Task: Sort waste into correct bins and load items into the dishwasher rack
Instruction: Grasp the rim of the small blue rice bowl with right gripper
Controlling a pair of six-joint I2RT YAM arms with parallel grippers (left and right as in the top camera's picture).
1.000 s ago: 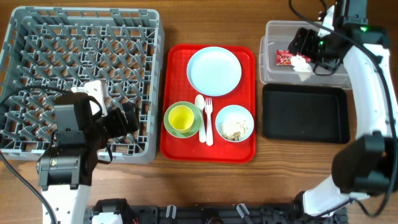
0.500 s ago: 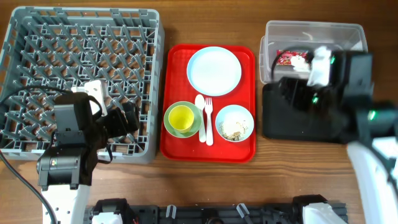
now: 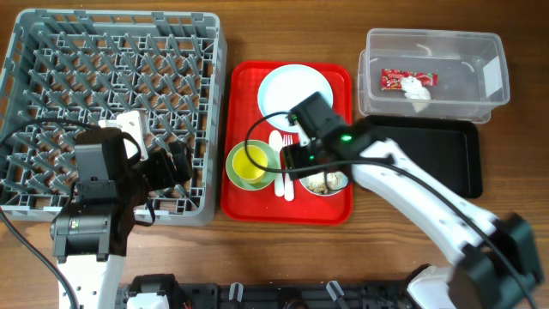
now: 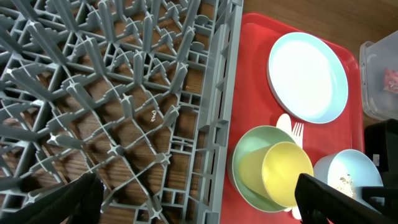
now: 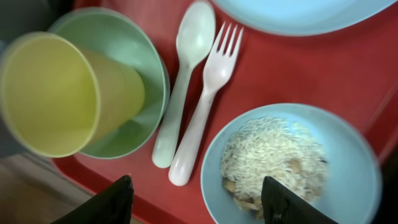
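Across the wooden worktop [image 3: 283, 34] the big grey dishwasher rack [image 3: 111, 69] fills the left side, pegs up, nothing loaded in it. The left gripper [image 4: 199, 193] hovers over the rack's near right corner, fingers spread wide, holding nothing.

Centre stage is the red tray [image 3: 240, 197], its long axis running front to back. To its right, the clear tub [image 3: 467, 51] sits at the back and the black tray [image 3: 455, 146] just in front of it, both lying left to right. The right arm slants across the black tray's left end.

On the red tray, the white plate [image 3: 279, 86] is at the far end, partly covered by the right wrist. The green bowl [image 3: 236, 176] is near left, and the yellow cup [image 3: 250, 161] stands inside it, mouth up. The blue bowl [image 5: 360, 162] is near right, with rice scraps [image 5: 273, 155] heaped inside.

Between the bowls lie the spoon [image 5: 180, 93] and fork [image 5: 205, 106], side by side and touching, heads toward the plate, handles toward the tray's near edge.

The right gripper [image 5: 196, 186] hangs over those handles, fingers well apart, gripping nothing.

Back in the clear tub, the red wrapper [image 3: 399, 80] lies left to right, a white crumpled scrap [image 3: 418, 88] against its right end.
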